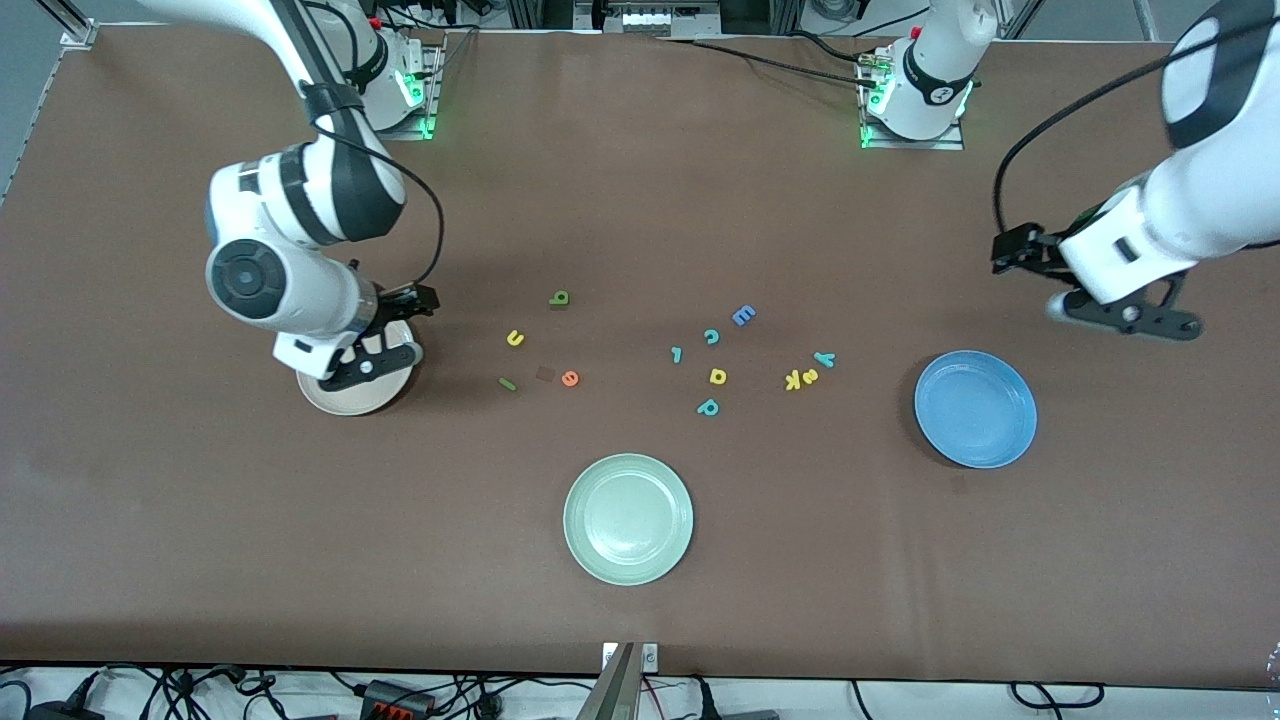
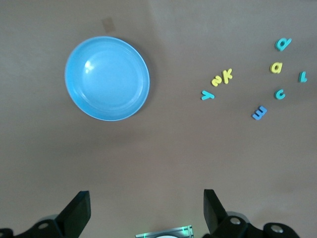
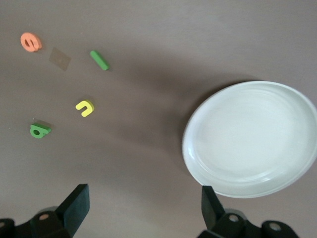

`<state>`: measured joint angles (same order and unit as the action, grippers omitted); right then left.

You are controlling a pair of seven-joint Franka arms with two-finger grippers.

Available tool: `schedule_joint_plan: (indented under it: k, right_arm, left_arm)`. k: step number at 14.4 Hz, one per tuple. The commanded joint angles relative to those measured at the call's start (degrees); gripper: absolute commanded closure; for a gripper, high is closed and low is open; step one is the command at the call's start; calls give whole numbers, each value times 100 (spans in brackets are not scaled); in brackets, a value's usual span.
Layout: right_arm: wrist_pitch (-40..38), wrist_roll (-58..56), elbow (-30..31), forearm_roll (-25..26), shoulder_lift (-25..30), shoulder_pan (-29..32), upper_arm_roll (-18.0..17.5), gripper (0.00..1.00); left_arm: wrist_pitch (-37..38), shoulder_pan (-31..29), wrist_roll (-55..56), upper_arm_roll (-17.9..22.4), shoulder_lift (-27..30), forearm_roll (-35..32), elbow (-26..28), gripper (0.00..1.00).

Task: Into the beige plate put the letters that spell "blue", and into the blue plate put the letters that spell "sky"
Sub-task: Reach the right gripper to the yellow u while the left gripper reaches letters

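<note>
The beige plate (image 1: pixel 340 400) (image 3: pixel 252 139) lies toward the right arm's end of the table. My right gripper (image 1: pixel 368 360) (image 3: pixel 143 210) hangs open and empty over its rim. Beside that plate lie b (image 1: pixel 560 298) (image 3: pixel 39 130), u (image 1: pixel 515 338) (image 3: pixel 85 107), the green bar l (image 1: pixel 507 383) (image 3: pixel 99 60) and orange e (image 1: pixel 570 378) (image 3: pixel 30 41). The blue plate (image 1: pixel 975 408) (image 2: pixel 107 78) lies toward the left arm's end. Next to it are k (image 1: pixel 793 379) (image 2: pixel 227 75), s (image 1: pixel 810 376) (image 2: pixel 216 82) and y (image 1: pixel 824 358) (image 2: pixel 208 94). My left gripper (image 1: pixel 1128 315) (image 2: pixel 147 213) is open over bare table by the blue plate.
A pale green plate (image 1: pixel 628 518) sits nearest the front camera. Mid-table lie a blue E (image 1: pixel 743 316), teal c (image 1: pixel 711 336), teal l (image 1: pixel 677 354), yellow a (image 1: pixel 718 376) and teal p (image 1: pixel 708 407). A small brown square (image 1: pixel 545 373) lies beside the orange e.
</note>
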<state>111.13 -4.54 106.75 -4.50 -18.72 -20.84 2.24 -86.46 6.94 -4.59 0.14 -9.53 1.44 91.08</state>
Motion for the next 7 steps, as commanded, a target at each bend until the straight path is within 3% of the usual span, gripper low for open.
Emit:
schedule_joint_plan:
  k: [1, 4, 7]
  right_arm:
    - [636, -100, 538, -95, 62, -393, 31, 0]
    - [1208, -118, 628, -86, -210, -867, 40, 0]
    - [1788, -126, 610, -42, -518, -1141, 40, 0]
  left_arm:
    - [95, 122, -261, -66, -346, 32, -108, 0]
    - [-264, 342, -376, -216, -785, -12, -73, 0]
    - [-1239, 343, -885, -260, -1181, 23, 199, 0]
